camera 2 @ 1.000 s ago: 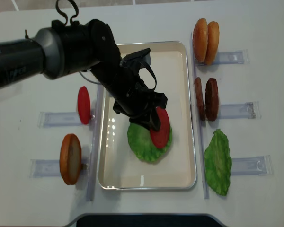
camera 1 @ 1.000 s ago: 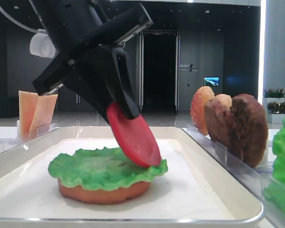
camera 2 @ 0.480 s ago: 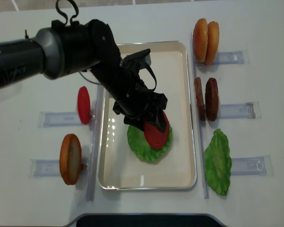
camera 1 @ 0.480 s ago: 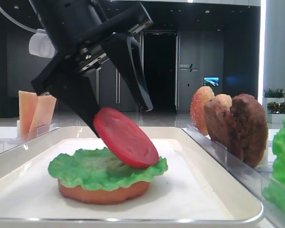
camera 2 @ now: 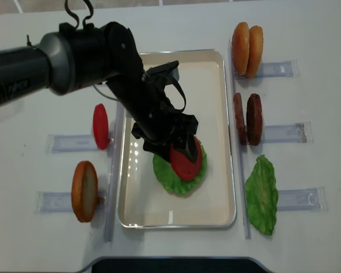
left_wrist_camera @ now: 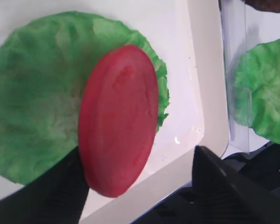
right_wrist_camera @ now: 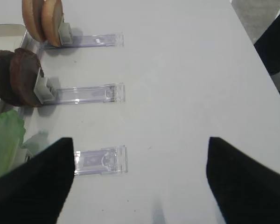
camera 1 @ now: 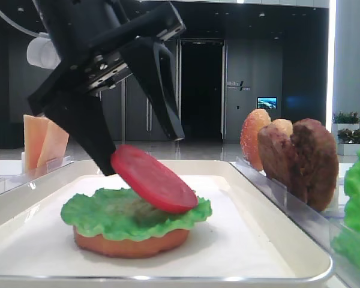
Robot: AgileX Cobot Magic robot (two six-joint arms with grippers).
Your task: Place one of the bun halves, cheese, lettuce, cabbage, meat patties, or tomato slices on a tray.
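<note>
Tomato slice (camera 1: 153,186): a second ago pinched steeply on edge, now leaning flatter on the lettuce (camera 1: 117,213), upper edge against one finger.
Left gripper (camera 1: 135,129): fingers have spread apart and no longer clamp the slice.
Tray (camera 2: 216,202): holds the lettuce on a bun half (camera 1: 129,243), tomato slice on top.
Right of tray: bun halves (camera 2: 247,48), meat patties (camera 2: 247,119), second lettuce leaf (camera 2: 261,196).
Left of tray: another tomato slice (camera 2: 100,126), bun half (camera 2: 84,190).
Right gripper (right_wrist_camera: 140,186): fingers apart, nothing between.

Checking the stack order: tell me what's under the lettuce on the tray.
A bun half lies under the lettuce, only its edge showing; the rest is covered. A tomato slice leans on top.
</note>
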